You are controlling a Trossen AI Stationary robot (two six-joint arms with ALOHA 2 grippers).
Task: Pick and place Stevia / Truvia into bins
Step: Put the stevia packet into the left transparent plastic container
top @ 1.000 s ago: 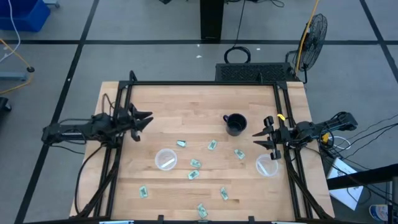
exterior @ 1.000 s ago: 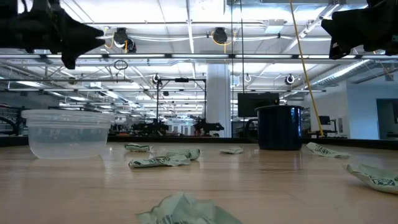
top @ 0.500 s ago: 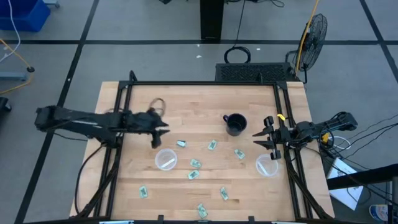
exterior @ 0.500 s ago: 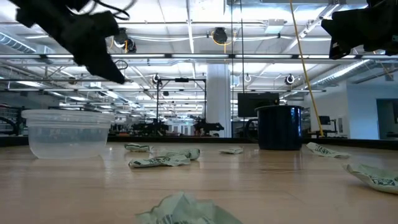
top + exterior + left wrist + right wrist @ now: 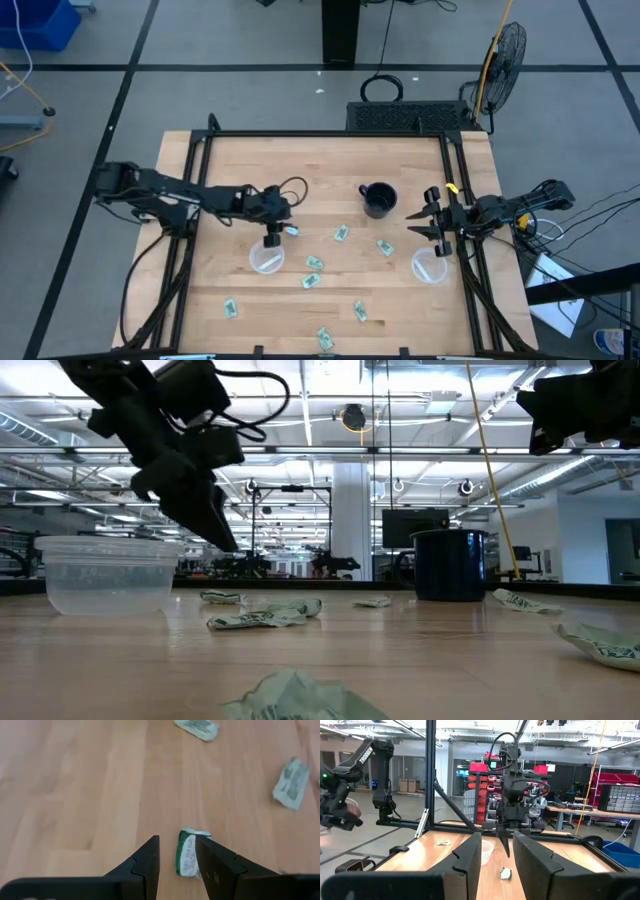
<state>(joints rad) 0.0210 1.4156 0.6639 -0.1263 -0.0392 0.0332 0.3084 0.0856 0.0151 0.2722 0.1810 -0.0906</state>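
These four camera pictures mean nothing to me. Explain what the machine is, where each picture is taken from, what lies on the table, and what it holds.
It is a robot with two dark arms at a wooden table, each ending in a two-finger gripper. One picture looks straight down from above, one looks level across the table top, and two come from cameras on the arms' wrists.

On the table lie small green and white sweetener sachets, a black mug and two clear plastic cups: one near the left arm, one near the right arm.

The left gripper reaches over the table, open, with one sachet just past its fingertips. It holds nothing. The right gripper waits at the table's right edge, open and empty.
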